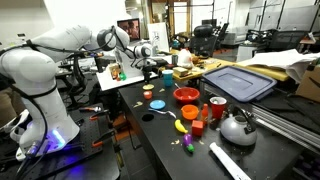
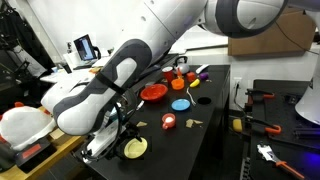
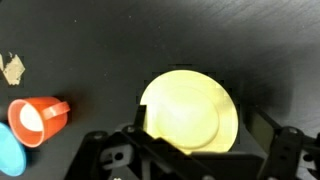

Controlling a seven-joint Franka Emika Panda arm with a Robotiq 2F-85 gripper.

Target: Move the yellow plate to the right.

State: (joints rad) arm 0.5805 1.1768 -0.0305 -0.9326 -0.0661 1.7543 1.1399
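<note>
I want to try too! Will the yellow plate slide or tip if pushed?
Probably slides: the yellow plate lies flat on the smooth dark table. Its low, shallow shape makes tipping unlikely. It looks like light, stiff plastic.

No writing, label, brand or number can be read anywhere in these three views

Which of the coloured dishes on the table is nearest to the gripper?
The yellow plate, right before the gripper in the wrist view; the orange cup and blue dish lie off to one side.

Cluttered lab, monitor point(image 1: 128, 28), black workbench point(image 1: 165, 140)
</note>
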